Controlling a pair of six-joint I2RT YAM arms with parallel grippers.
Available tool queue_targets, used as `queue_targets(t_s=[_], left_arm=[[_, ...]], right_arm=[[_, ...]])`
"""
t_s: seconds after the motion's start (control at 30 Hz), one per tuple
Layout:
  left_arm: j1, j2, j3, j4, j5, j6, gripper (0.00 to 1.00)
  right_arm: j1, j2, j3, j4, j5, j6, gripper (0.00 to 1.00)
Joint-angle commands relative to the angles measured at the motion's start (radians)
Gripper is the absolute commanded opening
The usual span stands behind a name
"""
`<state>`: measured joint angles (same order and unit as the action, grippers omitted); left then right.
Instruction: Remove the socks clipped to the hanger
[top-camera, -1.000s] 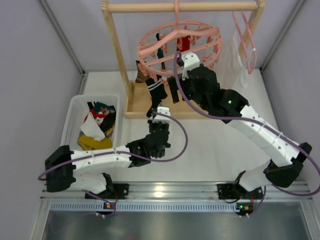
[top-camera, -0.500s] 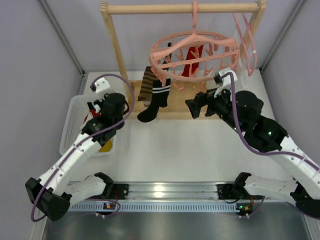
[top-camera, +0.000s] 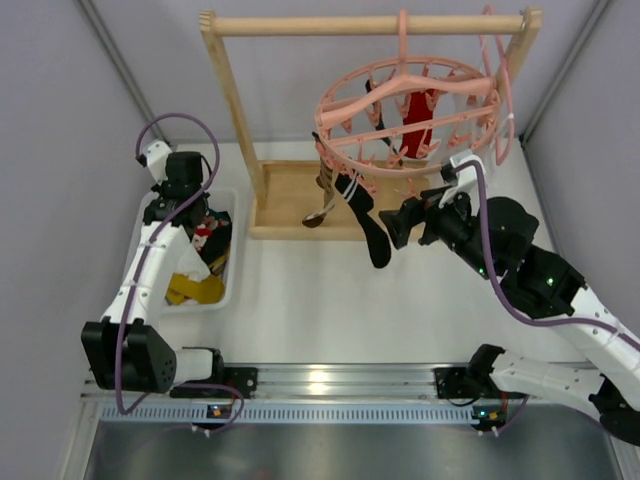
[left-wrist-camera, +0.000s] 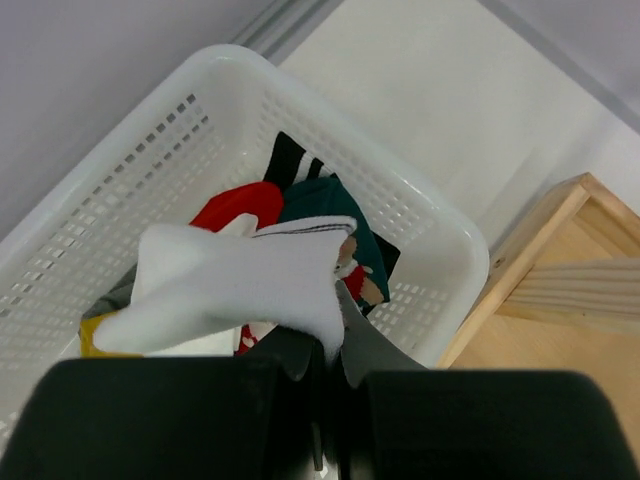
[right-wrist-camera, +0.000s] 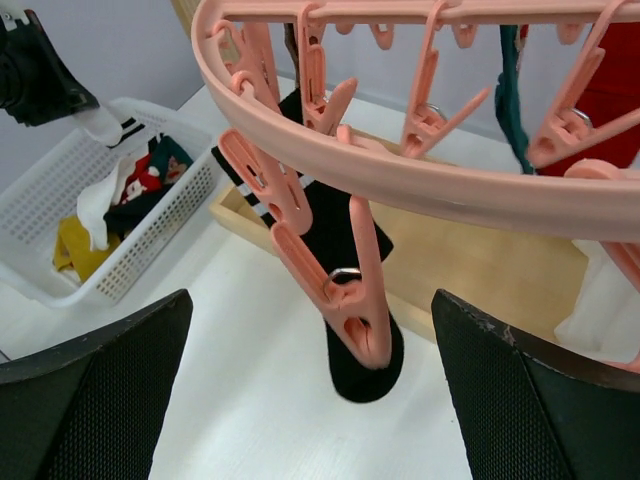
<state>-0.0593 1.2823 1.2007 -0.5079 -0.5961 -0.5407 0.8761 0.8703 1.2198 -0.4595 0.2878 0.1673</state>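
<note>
The round pink hanger (top-camera: 410, 105) hangs from the wooden rack's rod. A black sock with white stripes (top-camera: 365, 220) dangles from a clip on its near left side, and a red sock (top-camera: 420, 120) hangs further in. My right gripper (top-camera: 405, 220) is open and empty, just right of the black sock. In the right wrist view the black sock (right-wrist-camera: 345, 240) hangs from a pink clip (right-wrist-camera: 345, 295) between my spread fingers (right-wrist-camera: 100, 400), with a teal sock (right-wrist-camera: 510, 90) and the red sock (right-wrist-camera: 610, 90) behind. My left gripper (left-wrist-camera: 325, 345) is shut on a white sock (left-wrist-camera: 230, 285) above the basket.
A white basket (top-camera: 225, 200) at the left holds several socks and also shows in the left wrist view (left-wrist-camera: 440, 215). The wooden rack (top-camera: 235, 110) stands on its base (top-camera: 285, 195). A plain pink triangular hanger (top-camera: 500, 80) hangs at the rod's right end.
My left arm has swung from the black sock over to the basket with the white sock. The round hanger has shifted right. My right gripper is still beside the ring.
</note>
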Motion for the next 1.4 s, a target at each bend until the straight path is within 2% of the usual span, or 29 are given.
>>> queue_targets(t_s=[0.0,0.17,0.27,0.3,0.53,0.63,0.67,0.73,0.77,0.8,0.97,1.03,1.2,1.27,1.37], left_arm=[[0.015,0.017,0.008,-0.011,0.051,-0.037,0.00],[0.052,0.038,-0.006,-0.011,0.084,-0.065,0.00],[0.130,0.041,-0.042,-0.011,0.116,-0.102,0.02],[0.141,0.046,-0.056,-0.009,0.119,-0.107,0.05],[0.179,0.095,-0.082,-0.007,0.154,-0.148,0.05],[0.184,0.124,-0.087,-0.006,0.168,-0.153,0.20],[0.185,0.127,-0.090,-0.007,0.170,-0.154,0.39],[0.185,0.123,-0.099,-0.006,0.151,-0.163,0.66],[0.187,0.112,-0.105,-0.007,0.148,-0.166,0.88],[0.187,0.108,-0.107,-0.007,0.147,-0.166,0.98],[0.187,0.065,-0.096,-0.007,0.192,-0.143,0.98],[0.185,0.016,-0.096,-0.007,0.240,-0.124,0.98],[0.187,-0.089,-0.082,-0.011,0.298,-0.056,0.98],[0.187,-0.148,-0.070,-0.007,0.327,-0.042,0.98],[0.187,-0.204,-0.043,-0.009,0.395,0.002,0.98]], right_arm=[[-0.006,0.045,0.058,-0.050,0.030,-0.017,1.00],[-0.006,0.098,0.118,-0.062,-0.024,-0.028,0.99],[-0.006,0.084,0.136,-0.064,-0.077,-0.026,1.00],[-0.006,0.078,0.142,-0.068,-0.081,-0.032,0.99],[-0.022,0.116,0.141,-0.064,-0.026,-0.084,0.99],[-0.026,0.124,0.127,-0.030,-0.105,-0.112,0.99],[-0.028,0.124,0.130,-0.027,-0.117,-0.114,1.00],[-0.028,0.122,0.139,-0.028,-0.159,-0.130,0.99],[-0.029,0.118,0.138,-0.022,-0.201,-0.152,1.00],[-0.029,0.115,0.138,-0.018,-0.217,-0.158,1.00],[-0.031,0.075,0.133,-0.019,-0.259,-0.190,1.00],[-0.031,0.053,0.119,-0.016,-0.347,-0.219,0.99],[-0.031,-0.033,0.051,0.068,-0.433,-0.248,0.99],[-0.031,-0.060,0.052,0.058,-0.505,-0.261,0.99],[-0.031,-0.076,0.069,0.025,-0.515,-0.259,0.99]])
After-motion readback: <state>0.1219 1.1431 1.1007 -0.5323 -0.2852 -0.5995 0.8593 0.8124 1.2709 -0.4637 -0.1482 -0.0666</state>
